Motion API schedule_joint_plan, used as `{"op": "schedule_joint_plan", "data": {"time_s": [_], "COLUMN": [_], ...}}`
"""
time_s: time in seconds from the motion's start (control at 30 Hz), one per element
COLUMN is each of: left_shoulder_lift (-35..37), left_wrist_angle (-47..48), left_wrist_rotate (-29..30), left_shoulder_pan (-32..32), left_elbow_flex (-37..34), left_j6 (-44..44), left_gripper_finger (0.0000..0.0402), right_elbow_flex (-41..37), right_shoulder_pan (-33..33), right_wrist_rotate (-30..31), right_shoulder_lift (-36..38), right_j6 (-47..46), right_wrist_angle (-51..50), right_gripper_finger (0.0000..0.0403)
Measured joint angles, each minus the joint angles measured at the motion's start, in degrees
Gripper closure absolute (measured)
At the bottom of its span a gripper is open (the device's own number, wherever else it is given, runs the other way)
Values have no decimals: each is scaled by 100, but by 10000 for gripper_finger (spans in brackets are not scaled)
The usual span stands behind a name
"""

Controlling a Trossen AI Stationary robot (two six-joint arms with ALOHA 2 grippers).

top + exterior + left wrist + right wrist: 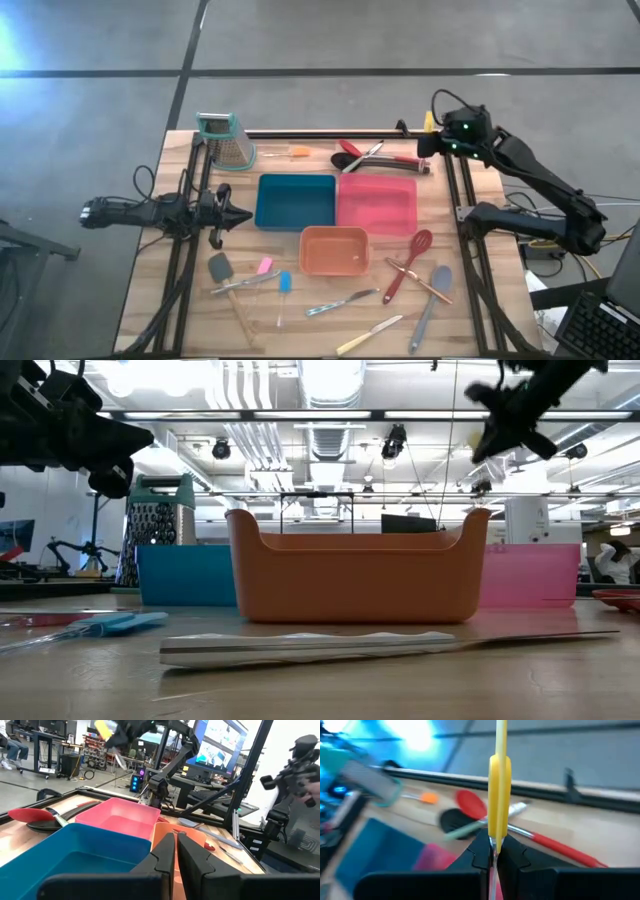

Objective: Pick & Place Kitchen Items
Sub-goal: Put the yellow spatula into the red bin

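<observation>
A: What takes up the most room?

B: The pale wooden table (470, 320), with the two dark arms over it. Then three rectangular plastic trays grouped mid-table: a blue tray (294, 199) touching a pink tray (377, 203), and a smaller orange tray (333, 250) just in front of where they meet. A metal box grater with a teal top (224, 138) stands upright at the far left corner.

A: And the arms?

B: The left gripper (238, 216) hovers beside the blue tray, fingers pressed together on nothing. The right gripper (424, 147) is raised near the far right edge, pinching a yellow-headed utensil by its clear handle; in the right wrist view the head stands upright above the closed fingers (512, 856).

A: Where are the other utensils?

B: Behind the pink tray lie a red spoon (385, 153), a black spoon (347, 161) and a pale-handled metal knife (364, 155), crossing one another, with a small orange-headed spatula (291, 153) nearer the grater. At the front right, a dark red spoon (409, 262) crosses a wooden-handled piece, beside a grey spoon (431, 295). At the front left sit a grey-headed spatula (221, 270), a pink-headed one (263, 267) and a blue-headed one (284, 285), with two more knives (342, 301) in front of the orange tray.
</observation>
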State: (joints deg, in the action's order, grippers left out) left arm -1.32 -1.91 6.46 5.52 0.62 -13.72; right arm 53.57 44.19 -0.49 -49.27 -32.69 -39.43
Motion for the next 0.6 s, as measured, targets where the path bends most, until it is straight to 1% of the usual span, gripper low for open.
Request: {"op": "schedule_joint_plan", "data": {"time_s": [0.1,0.23,0.4,0.6], "left_shoulder_lift": [0,-2,-2,-1], "left_wrist_angle": [0,0,0,0], "left_wrist_rotate": [0,2,0,0], "left_shoulder_pan": [0,0,2,2], "left_elbow_flex": [0,-2,-2,-1], "left_j6": [0,0,0,-1], "left_gripper_finger": [376,378,377,378], "right_elbow_flex": [306,719,1187,1666], "right_shoulder_pan": [-403,-944,-1499,-1776], "right_wrist_rotate": [21,54,185,205], "right_shoulder_lift": [-63,-407,-1133,-2172], "right_j6": [121,508,1038,1192], "right_wrist_angle": [159,246,173,-593], "right_gripper_finger": [394,394,394,394]}}
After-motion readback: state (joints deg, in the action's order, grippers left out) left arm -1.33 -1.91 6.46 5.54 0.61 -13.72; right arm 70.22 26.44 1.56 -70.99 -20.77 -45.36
